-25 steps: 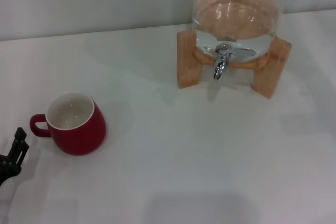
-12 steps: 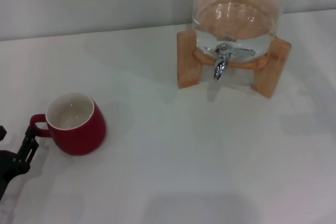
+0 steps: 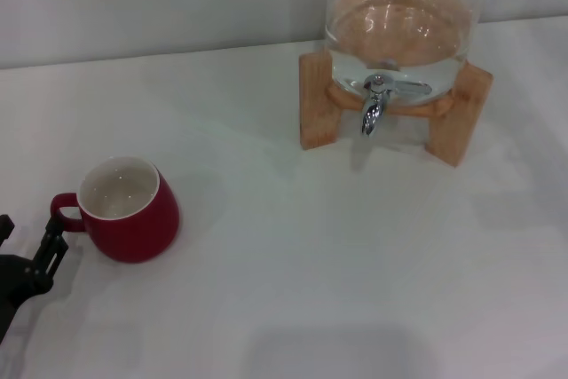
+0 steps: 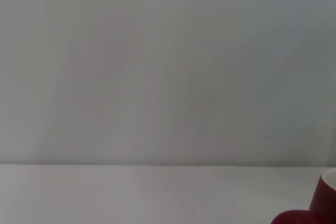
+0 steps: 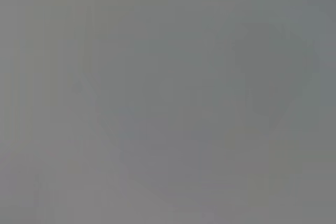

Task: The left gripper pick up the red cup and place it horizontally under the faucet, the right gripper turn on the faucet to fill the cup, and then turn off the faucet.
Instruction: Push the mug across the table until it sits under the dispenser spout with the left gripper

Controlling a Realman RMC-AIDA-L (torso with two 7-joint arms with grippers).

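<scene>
The red cup (image 3: pixel 130 211) stands upright on the white table at the left, white inside showing, its loop handle pointing left. My left gripper (image 3: pixel 27 239) is at the lower left edge of the head view, open. One black finger (image 3: pixel 50 246) is just below the handle and is not holding it. An edge of the cup (image 4: pixel 321 207) shows in the left wrist view. The chrome faucet (image 3: pixel 374 106) points down at the front of the glass dispenser (image 3: pixel 399 24), far to the right of the cup. The right gripper is out of view.
The dispenser holds water and rests on a wooden stand (image 3: pixel 318 111) at the back right. A pale wall runs behind the table. The right wrist view shows only a plain grey surface.
My left gripper has moved right, closer to the cup's handle, then held nearly still over the last half second. The cup and the faucet have not moved.
</scene>
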